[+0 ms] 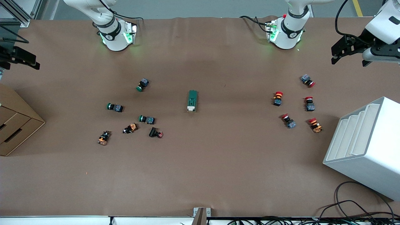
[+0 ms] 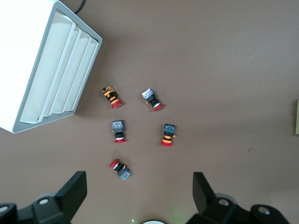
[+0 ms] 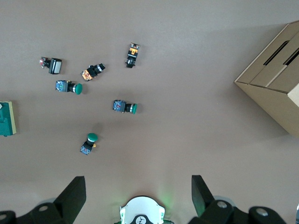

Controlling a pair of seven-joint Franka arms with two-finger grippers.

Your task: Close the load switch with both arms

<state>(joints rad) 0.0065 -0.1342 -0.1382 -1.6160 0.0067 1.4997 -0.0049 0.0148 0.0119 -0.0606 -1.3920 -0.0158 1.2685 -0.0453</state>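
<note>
The load switch (image 1: 192, 101), a dark-green block with a white lever end facing the front camera, lies flat at the middle of the table. It also shows at the edge of the right wrist view (image 3: 6, 119). My left gripper (image 1: 347, 59) is open and empty, high over the left arm's end of the table; in the left wrist view (image 2: 139, 191) it hangs over the red-capped push-buttons. My right gripper (image 1: 22, 61) is open and empty, high over the right arm's end; in the right wrist view (image 3: 138, 191) it is over its own arm's base (image 3: 141, 212).
Several green-capped and orange push-buttons (image 1: 146, 119) lie toward the right arm's end. Several red-capped push-buttons (image 1: 278, 97) lie toward the left arm's end. A white slotted rack (image 1: 365, 147) stands beside those, a cardboard box (image 1: 15, 125) at the right arm's end. Cables (image 1: 350, 206) lie along the front edge.
</note>
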